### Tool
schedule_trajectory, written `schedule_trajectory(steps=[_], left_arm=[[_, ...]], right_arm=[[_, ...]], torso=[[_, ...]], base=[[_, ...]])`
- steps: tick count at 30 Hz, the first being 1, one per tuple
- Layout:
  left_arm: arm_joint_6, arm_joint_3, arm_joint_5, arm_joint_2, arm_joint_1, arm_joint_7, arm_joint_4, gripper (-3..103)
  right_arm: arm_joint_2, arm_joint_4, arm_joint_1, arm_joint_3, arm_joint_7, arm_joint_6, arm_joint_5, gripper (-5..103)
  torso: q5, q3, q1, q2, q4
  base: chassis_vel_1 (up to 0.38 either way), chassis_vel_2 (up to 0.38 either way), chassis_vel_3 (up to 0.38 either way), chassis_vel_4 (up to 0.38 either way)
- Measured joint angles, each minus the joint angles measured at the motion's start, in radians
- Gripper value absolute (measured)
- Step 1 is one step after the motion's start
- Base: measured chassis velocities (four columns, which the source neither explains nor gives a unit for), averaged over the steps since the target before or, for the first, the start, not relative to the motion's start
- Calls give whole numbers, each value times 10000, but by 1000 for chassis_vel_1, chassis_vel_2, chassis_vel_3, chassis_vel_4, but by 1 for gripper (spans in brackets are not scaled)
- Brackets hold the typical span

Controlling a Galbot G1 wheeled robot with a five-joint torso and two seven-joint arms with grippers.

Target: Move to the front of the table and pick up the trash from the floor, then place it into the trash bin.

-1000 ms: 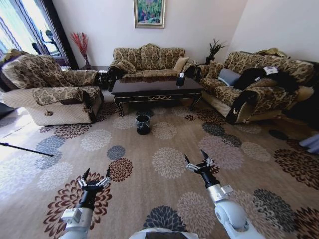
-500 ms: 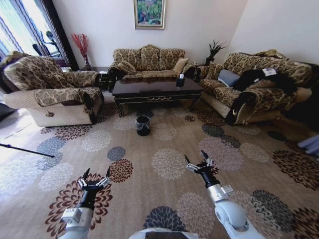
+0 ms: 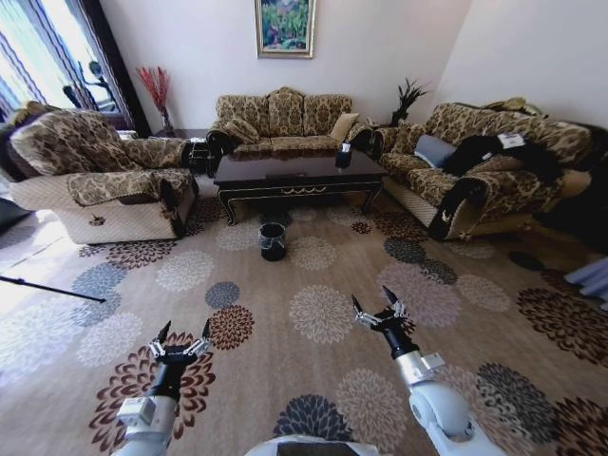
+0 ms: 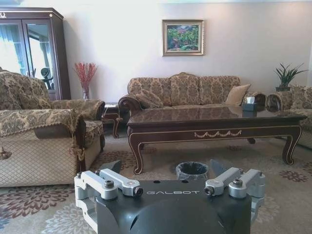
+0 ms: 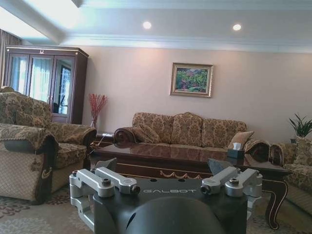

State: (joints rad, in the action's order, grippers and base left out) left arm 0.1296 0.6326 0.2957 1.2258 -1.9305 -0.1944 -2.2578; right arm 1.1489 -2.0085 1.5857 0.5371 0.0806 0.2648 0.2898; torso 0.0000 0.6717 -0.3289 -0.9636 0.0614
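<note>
Both grippers [image 3: 185, 335] [image 3: 374, 302] unchanged, splayed; table [image 3: 299, 173], bin [image 3: 273, 239] no nearer.

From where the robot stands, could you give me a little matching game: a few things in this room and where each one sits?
Things:
1. trash bin
2. tissue box
3. framed painting
4. red dried stems

Places:
a. on the far wall above the middle sofa
b. on the floor in front of the table
c. in the far left corner
d. on the tabletop, toward its right end

Pairs: 1-b, 2-d, 3-a, 4-c
</note>
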Motion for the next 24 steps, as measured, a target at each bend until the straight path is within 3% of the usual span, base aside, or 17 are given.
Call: schedule_trajectory(steps=[24], left_arm=[[0, 0, 0, 0, 0, 0, 0, 100]], right_arm=[[0, 0, 0, 0, 0, 0, 0, 100]], torso=[[0, 634, -504, -1138, 0]], base=[[0, 0, 0, 0]])
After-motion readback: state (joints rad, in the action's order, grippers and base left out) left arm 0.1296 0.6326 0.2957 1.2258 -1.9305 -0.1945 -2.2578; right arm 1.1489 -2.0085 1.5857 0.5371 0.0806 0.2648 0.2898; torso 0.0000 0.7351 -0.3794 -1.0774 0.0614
